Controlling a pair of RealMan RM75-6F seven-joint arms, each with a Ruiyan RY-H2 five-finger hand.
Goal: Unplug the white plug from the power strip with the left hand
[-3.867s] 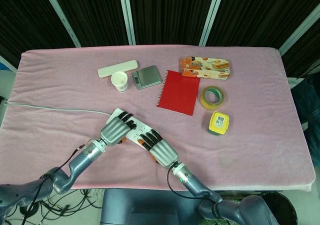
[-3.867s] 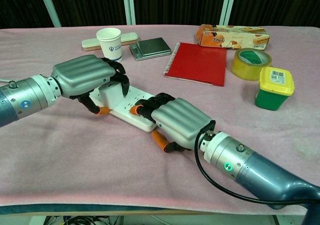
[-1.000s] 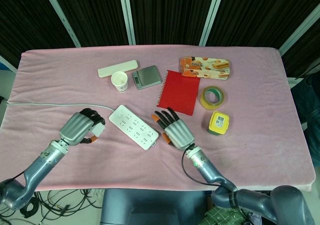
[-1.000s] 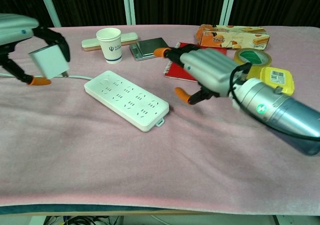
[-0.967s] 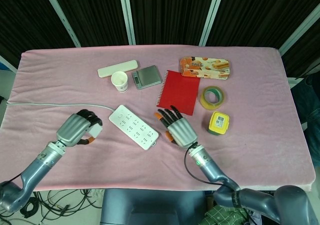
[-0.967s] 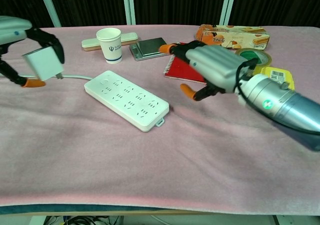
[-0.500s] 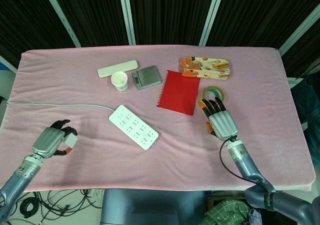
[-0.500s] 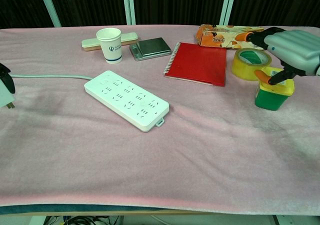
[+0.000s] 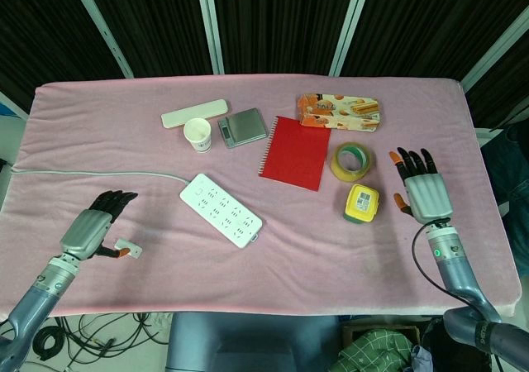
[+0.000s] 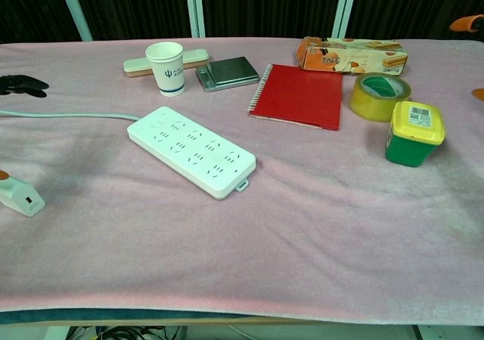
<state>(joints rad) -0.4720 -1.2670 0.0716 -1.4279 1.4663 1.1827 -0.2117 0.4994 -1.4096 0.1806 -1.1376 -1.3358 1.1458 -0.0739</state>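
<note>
The white power strip (image 9: 221,210) lies slantwise mid-table with all its sockets bare, also seen in the chest view (image 10: 193,151). Its grey cord (image 9: 91,174) runs off to the left edge. The white plug (image 9: 128,245) lies loose on the pink cloth, well left of the strip; in the chest view the plug (image 10: 19,195) sits at the lower left. My left hand (image 9: 95,221) hovers just beside the plug with fingers spread and nothing in it. Only its dark fingers and orange thumb tip show in the chest view. My right hand (image 9: 420,188) is open at the far right.
Along the back stand a paper cup (image 9: 197,133), a white bar (image 9: 193,112), a small scale (image 9: 242,127) and a snack box (image 9: 339,111). A red notebook (image 9: 295,151), a tape roll (image 9: 350,161) and a yellow-lidded tub (image 9: 361,203) lie right of the strip.
My left hand has opened and let go of the plug, which now lies on the cloth. My right hand has moved further right, past the tub.
</note>
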